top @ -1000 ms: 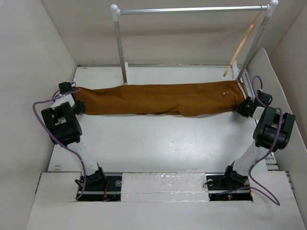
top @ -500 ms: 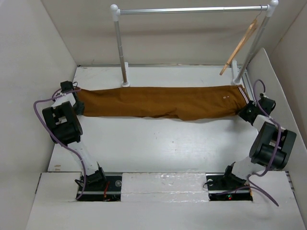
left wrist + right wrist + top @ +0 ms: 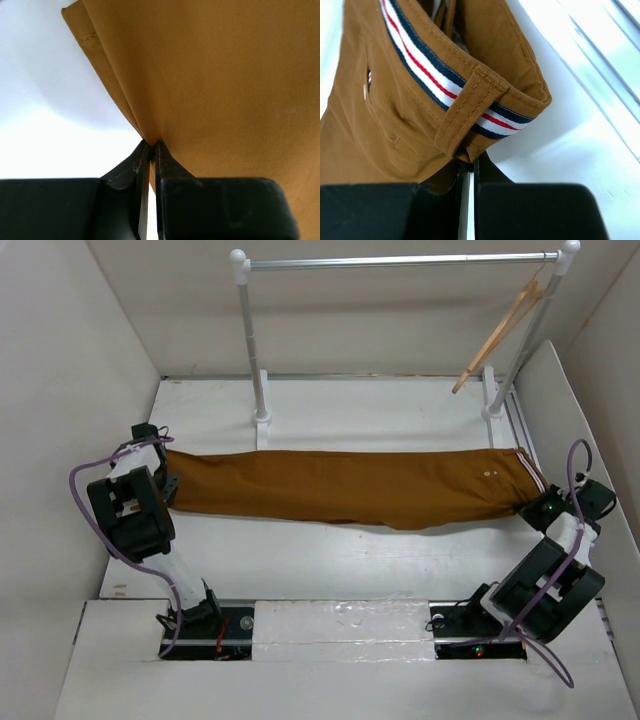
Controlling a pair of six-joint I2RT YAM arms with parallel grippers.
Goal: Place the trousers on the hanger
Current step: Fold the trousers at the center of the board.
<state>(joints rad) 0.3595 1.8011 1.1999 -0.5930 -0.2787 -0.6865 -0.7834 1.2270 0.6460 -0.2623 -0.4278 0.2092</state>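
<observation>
The rust-brown trousers [image 3: 350,485] lie stretched left to right across the white table, legs folded together. My left gripper [image 3: 168,480] is shut on the leg cuffs [image 3: 150,135] at the left end. At the right end my right gripper [image 3: 537,506] is shut on the waistband [image 3: 470,150], which shows a navy, white and red stripe [image 3: 445,82] and a belt loop. The light wooden hanger [image 3: 500,330] hangs tilted by its hook from the right end of the silver rail [image 3: 400,260], apart from the trousers.
The rail stands on two white posts, one behind the trousers at the left [image 3: 250,340] and one at the back right [image 3: 530,330]. White walls close in the table on three sides. A ribbed strip [image 3: 600,45] runs along the table's right edge.
Both grippers have pulled the stretched trousers toward the near edge, away from the rail posts. The right arm folded back and its gripper closed on the waistband. The hanger has swung slightly.
</observation>
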